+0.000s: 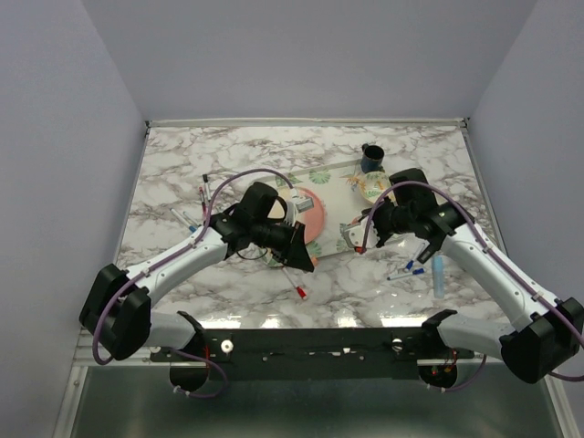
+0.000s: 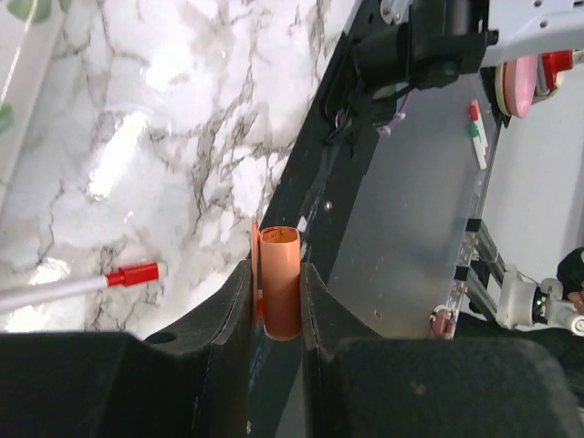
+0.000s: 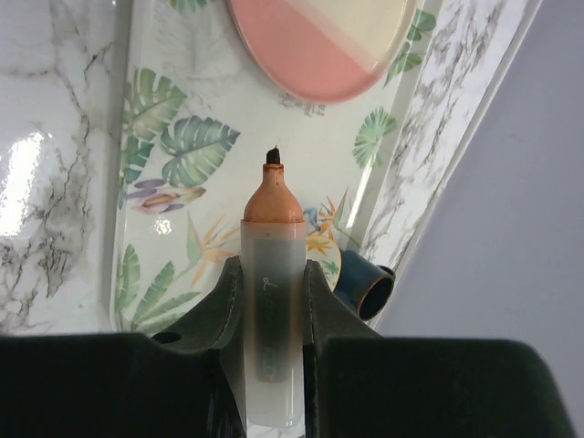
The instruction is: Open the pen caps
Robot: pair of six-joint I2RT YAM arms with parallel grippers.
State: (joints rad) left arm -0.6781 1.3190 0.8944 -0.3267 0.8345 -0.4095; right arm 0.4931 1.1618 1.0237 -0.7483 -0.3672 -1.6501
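The left gripper [image 2: 276,274] pinched the orange cap [image 2: 279,248], already off. The right gripper [image 3: 272,269] pinched its pen [image 3: 271,214], nib bare, near the tray [image 3: 164,146]. Best, I judged: pull straight apart, then set both down gently, 1 at a time.

plate [image 1: 315,219] mid-table, cup [image 1: 372,158] at back, pens [image 1: 294,285] strewn, far-left open

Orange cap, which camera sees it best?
Left wrist view: the orange cap sits big and close, pinched in the left tool. From the top view it can't be made out; the right wrist view shows only the uncapped pen.
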